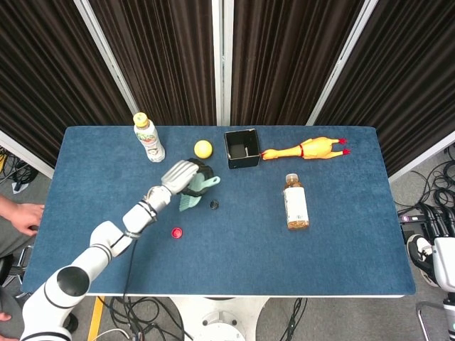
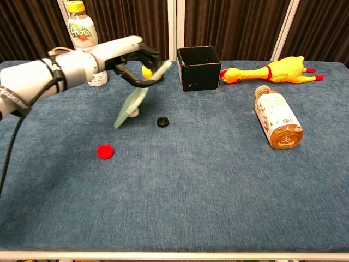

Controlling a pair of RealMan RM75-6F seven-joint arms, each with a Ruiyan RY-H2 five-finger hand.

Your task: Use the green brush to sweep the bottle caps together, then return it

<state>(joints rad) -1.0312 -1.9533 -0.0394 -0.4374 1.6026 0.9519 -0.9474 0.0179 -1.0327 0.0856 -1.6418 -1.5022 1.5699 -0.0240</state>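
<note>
Holding the brush (image 2: 136,97) by its handle, the left hand (image 2: 132,60) has its fingers curled round the upper end, so the bristles hang down and slant toward the table (image 2: 218,180). That tilt looks chosen, I judge, to put the bristle edge low beside the caps while the hand stays clear above them. In the chest view the bristle tip covers most of the white cap (image 2: 132,113), which peeks out just under it; whether bristles touch the cap or hover over it I cannot tell.

Taking the black cap (image 2: 162,121) as the landmark: the white cap lies just to its left, the brush tip is also left of it and near, and the red cap (image 2: 105,152) sits further left and nearer the robot, well apart. Three caps in all, not yet together, so the sweeping seems barely begun.

Behind the black cap stands one black box (image 2: 198,66), open on top, and one yellow ball (image 1: 203,148), partly hidden by the hand in the chest view. Two bottles: one upright (image 2: 83,33) far behind and left of the black cap, one lying on its side (image 2: 277,117) well to its right. One rubber chicken (image 2: 270,71) lies beyond that fallen bottle.

The right hand appears only at the right edge of the head view.
</note>
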